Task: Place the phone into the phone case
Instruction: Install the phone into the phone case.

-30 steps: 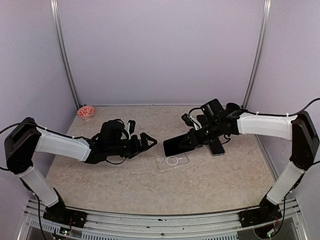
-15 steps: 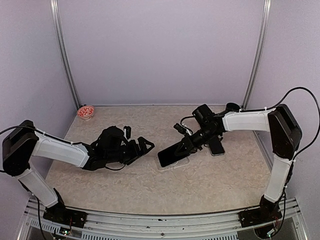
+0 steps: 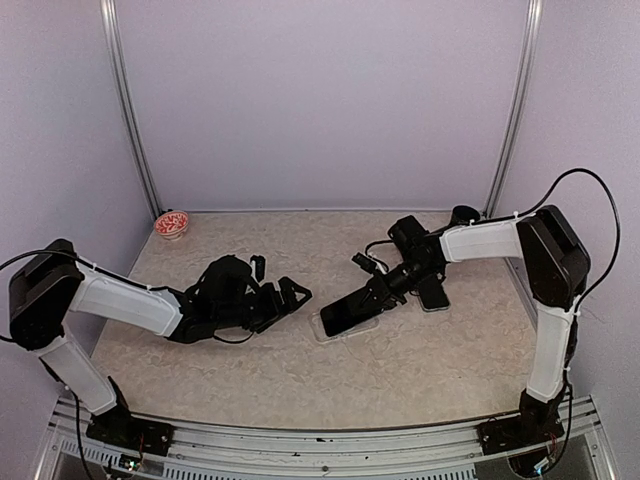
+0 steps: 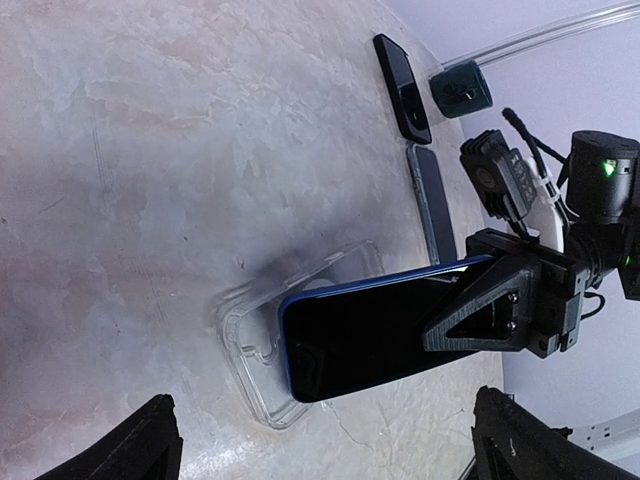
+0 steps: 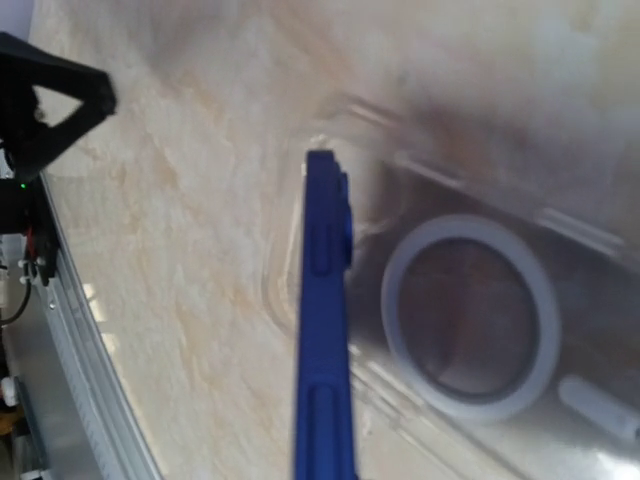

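A blue-edged phone point(image 3: 343, 313) with a black screen is held tilted, its lower end down in the clear phone case point(image 3: 330, 331) lying on the table. My right gripper point(image 3: 378, 296) is shut on the phone's upper end. In the left wrist view the phone point(image 4: 360, 340) leans over the case point(image 4: 247, 345) with the right gripper's fingers point(image 4: 500, 310) clamped on it. The right wrist view looks along the phone's blue edge point(image 5: 325, 330) down to the case's white ring point(image 5: 470, 320). My left gripper point(image 3: 292, 295) is open just left of the case, holding nothing.
A second dark phone point(image 3: 432, 292) lies right of the case, seen as a grey slab point(image 4: 432, 200) in the left wrist view, with a black phone point(image 4: 402, 85) and a dark teal cup point(image 4: 462, 88) beyond. A small red bowl point(image 3: 172, 224) sits at the back left.
The right arm has brought the phone down from above the case until its lower end sits in it. The left gripper has shifted only slightly.
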Tool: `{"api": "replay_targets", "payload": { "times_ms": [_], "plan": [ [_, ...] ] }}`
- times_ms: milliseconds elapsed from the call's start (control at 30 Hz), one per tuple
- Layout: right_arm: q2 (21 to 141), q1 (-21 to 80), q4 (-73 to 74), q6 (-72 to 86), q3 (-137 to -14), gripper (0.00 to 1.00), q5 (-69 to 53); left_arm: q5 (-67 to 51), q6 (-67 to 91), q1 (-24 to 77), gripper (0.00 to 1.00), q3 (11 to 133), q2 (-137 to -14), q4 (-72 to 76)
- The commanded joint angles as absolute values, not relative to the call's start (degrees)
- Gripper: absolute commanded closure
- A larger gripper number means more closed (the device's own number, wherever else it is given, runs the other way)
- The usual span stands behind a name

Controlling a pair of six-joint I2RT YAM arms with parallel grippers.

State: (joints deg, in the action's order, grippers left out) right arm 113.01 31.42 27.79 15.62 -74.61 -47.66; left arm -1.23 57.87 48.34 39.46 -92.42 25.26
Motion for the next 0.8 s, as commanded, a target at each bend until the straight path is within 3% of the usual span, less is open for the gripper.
{"api": "replay_targets", "payload": {
  "times_ms": [0,267,767],
  "plan": [
    [115.8,30.9,28.6,14.9,-76.0,1.0,-51.2,-0.4,58.2,49.2,0.01,39.4,-93.6,25.4],
    [120.8,30.8,26.9,18.3,-74.8,1.0,-56.2,-0.2,58.5,50.9,0.01,43.1,-97.1,22.6],
    [122.6,30.7,22.5,28.1,-69.1,1.0,-52.4,2.5,59.7,52.7,0.01,48.9,-104.0,22.5]
  ]
}}
